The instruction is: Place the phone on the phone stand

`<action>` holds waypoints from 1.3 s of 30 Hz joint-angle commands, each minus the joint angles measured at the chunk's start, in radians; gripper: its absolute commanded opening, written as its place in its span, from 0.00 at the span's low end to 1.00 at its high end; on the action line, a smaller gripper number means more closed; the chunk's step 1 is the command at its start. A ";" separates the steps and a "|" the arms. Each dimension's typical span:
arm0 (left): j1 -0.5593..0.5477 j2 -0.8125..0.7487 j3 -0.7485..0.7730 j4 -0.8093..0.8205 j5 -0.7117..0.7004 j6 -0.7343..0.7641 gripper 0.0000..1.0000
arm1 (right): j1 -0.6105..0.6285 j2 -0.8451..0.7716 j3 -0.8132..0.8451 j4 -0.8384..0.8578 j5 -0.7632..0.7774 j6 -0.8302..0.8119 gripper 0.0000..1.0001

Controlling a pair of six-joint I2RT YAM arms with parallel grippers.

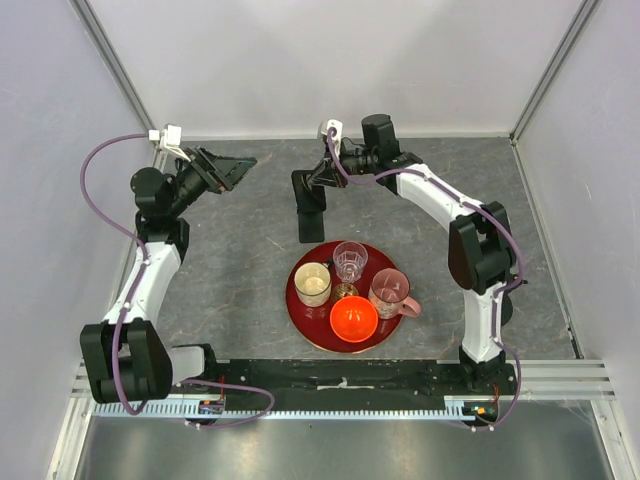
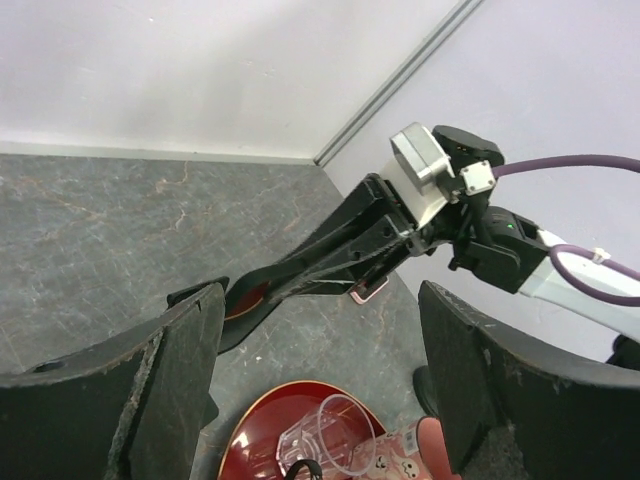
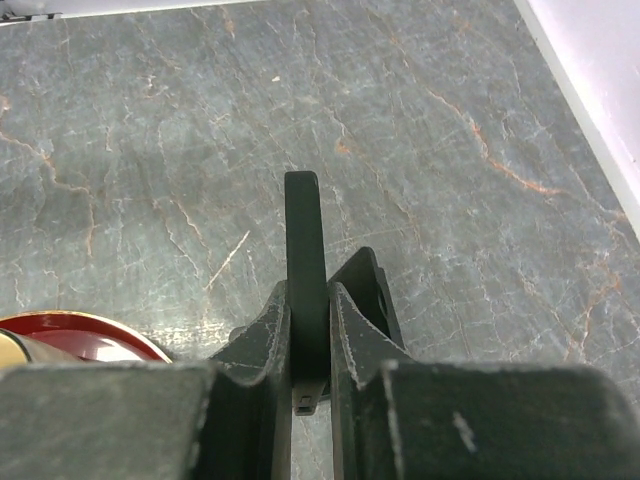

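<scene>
Your right fingers [image 3: 357,300] are clenched on the phone [image 3: 302,220] stand. The wrist cam shows it edge-on: a thin dark slab pinched between both pads, its far end sticking out past the tips over bare grey worktop [image 3: 480,120]. From the top cam the phone [image 1: 311,218] stand runs from those fingers [image 1: 318,183] toward you, w/ its near end just beside the far rim of the red tray [image 1: 293,300]. You can't tell from these views whether that end touches the worktop or hangs above it. The left wrist cam catches a pink corner of something else [image 2: 368,292] peeking out under the right arm's fingers.

Your left fingers [image 2: 170,390] are released, spread wide w/ nothing between them. They sit at the far left of the worktop, well apart from the phone stand, aimed roughly at the right arm's wrist.

Near-centre, the tray carries a cream cup [image 1: 313,284], a clear glass [image 1: 350,262], a pink mug [image 1: 390,292] and an orange bowl [image 1: 354,319], all close together; the bowl is nearest the arm bases.
</scene>
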 commanded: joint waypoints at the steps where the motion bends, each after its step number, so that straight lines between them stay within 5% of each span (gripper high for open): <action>1: 0.008 0.015 -0.007 0.097 0.045 -0.088 0.84 | -0.006 0.022 0.100 0.056 -0.064 -0.016 0.00; 39: 0.008 0.043 -0.005 0.134 0.082 -0.120 0.84 | -0.049 0.139 0.123 0.192 -0.138 0.092 0.00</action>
